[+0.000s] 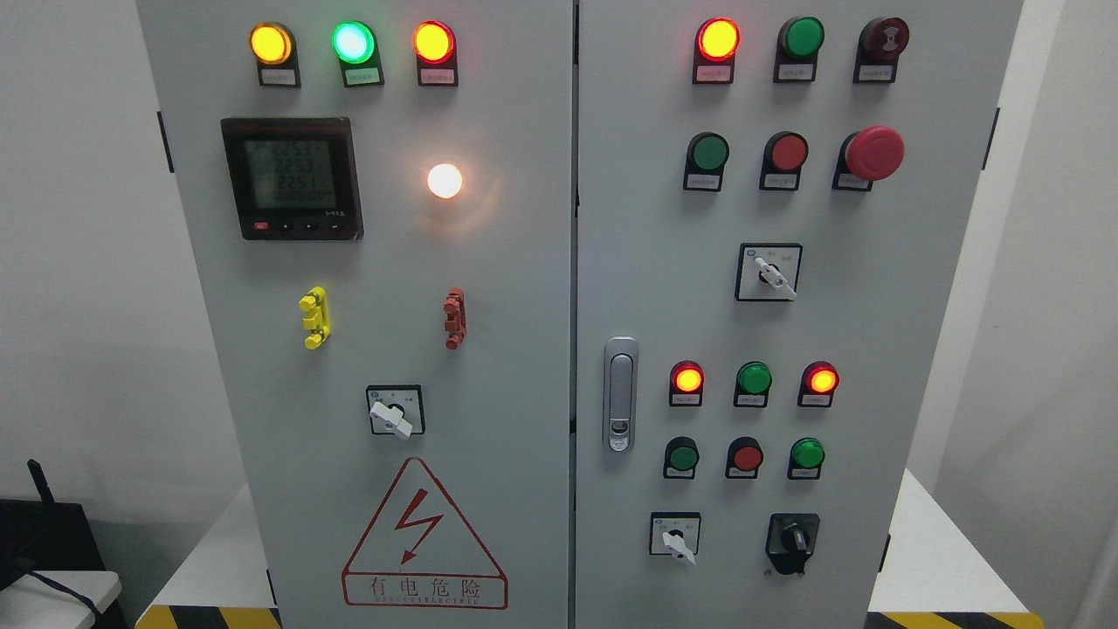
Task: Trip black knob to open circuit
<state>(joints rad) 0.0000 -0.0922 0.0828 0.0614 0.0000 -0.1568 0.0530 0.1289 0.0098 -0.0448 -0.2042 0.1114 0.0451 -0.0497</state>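
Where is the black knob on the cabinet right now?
Head view: black knob sits low on the right door, right of a white selector switch.

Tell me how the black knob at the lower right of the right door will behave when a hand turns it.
The black knob looks like rigid plastic on a fixed black plate, so it should probably twist in place, not flex or come away. Its narrow raised grip looks smooth, so fingers may slip. No hand is in view yet.

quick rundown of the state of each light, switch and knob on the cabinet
top left three lamps: lit
white lamp: lit
meter: display on
top right red lamp: lit
green lamp beside it: unlit
two red mid-right lamps: lit
black knob: untouched, no hand on it
door handle: flush, closed
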